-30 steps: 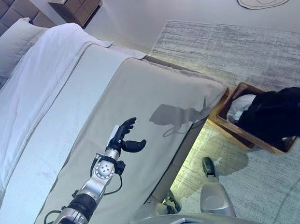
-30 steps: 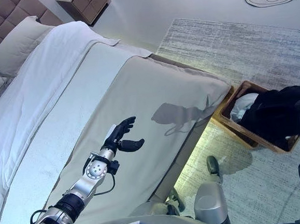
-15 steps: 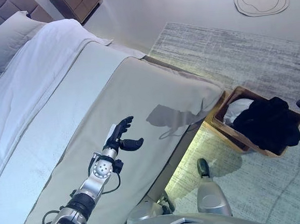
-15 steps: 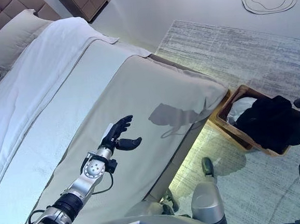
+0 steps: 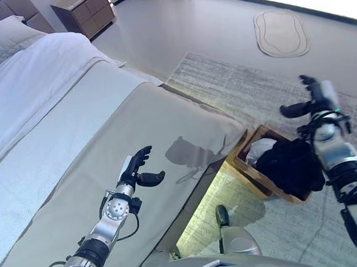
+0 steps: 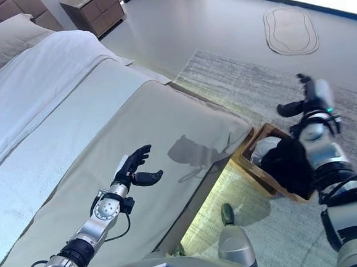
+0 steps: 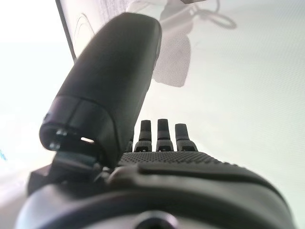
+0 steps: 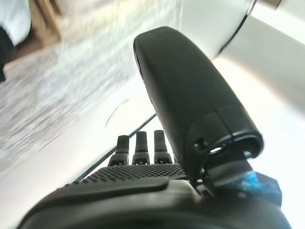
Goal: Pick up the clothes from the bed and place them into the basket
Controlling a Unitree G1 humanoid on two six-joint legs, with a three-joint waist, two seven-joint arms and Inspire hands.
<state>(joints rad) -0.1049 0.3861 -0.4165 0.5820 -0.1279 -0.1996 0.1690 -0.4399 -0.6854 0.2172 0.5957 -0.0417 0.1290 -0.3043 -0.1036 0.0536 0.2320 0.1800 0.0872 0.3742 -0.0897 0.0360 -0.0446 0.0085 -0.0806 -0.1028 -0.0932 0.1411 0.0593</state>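
The right hand [image 5: 315, 98] is raised in the air above the rug, just past the far side of the basket. Its fingers are straight and apart from the thumb, and it holds nothing; the right wrist view shows the same, with floor, rug and a corner of the basket in view beyond the fingertips. Below this hand stands the wooden basket [image 5: 245, 168], on the grey rug [image 6: 243, 85] near the foot corner of the bed. Inside the basket lies a black garment [image 5: 290, 165], heaped up and hanging a little over the rim on the side of the right arm, and beside it, toward the bed, a white garment [image 5: 259, 149].

The left hand [image 5: 136, 169] hovers over the beige cover [image 6: 166, 128] at the foot part of the bed, near its front edge. Its fingers are stretched out, the thumb stands to the side, and nothing is in it. Further up the bed there is white bedding [image 5: 33, 89] and a pillow [image 6: 2, 51] at the head end. A wooden nightstand [image 5: 84, 12] stands on the floor past the head of the bed, and a small oval mat [image 6: 291, 32] lies on the floor beyond the rug.
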